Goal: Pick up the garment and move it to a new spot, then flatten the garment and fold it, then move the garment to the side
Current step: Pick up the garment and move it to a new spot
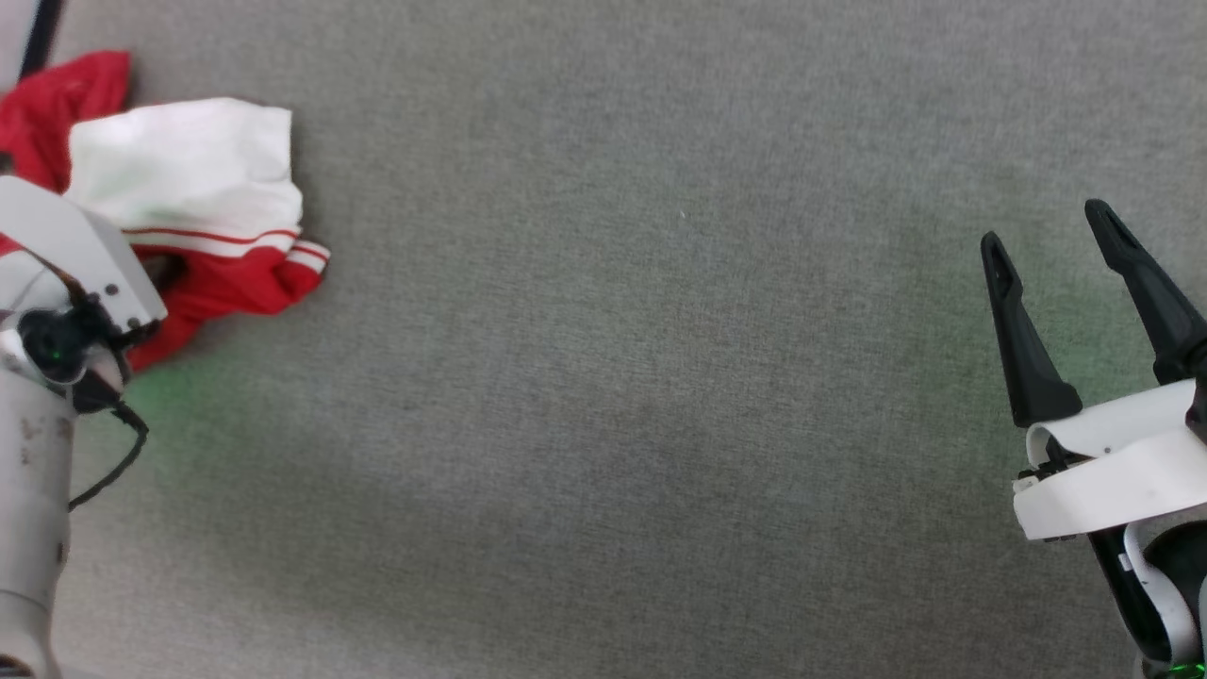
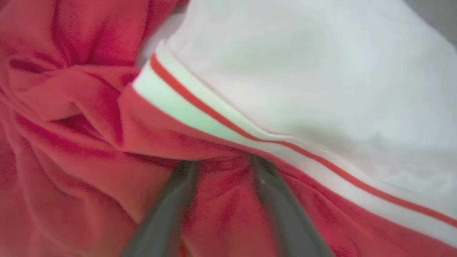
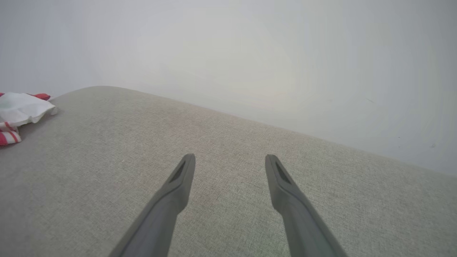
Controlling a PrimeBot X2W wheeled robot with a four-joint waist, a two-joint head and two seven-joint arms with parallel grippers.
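Note:
The garment (image 1: 189,170) lies crumpled at the far left of the grey surface, a white panel with red-and-white stripe trim on top of red cloth. In the left wrist view the garment (image 2: 89,117) is very close. My left gripper (image 2: 223,164) is pushed into its red folds just below the striped trim. Its fingers stand apart with red cloth between them, and their tips are hidden under a fold. In the head view the pale left wrist (image 1: 66,273) covers those fingers. My right gripper (image 1: 1045,224) hovers open at the far right with nothing between its fingers (image 3: 230,157). The garment (image 3: 21,107) lies far to its left.
The grey fabric-covered surface (image 1: 613,396) stretches wide between the two arms. In the right wrist view its far edge (image 3: 250,121) curves in front of a plain pale wall (image 3: 232,53). A black cable (image 1: 118,462) hangs from the left wrist.

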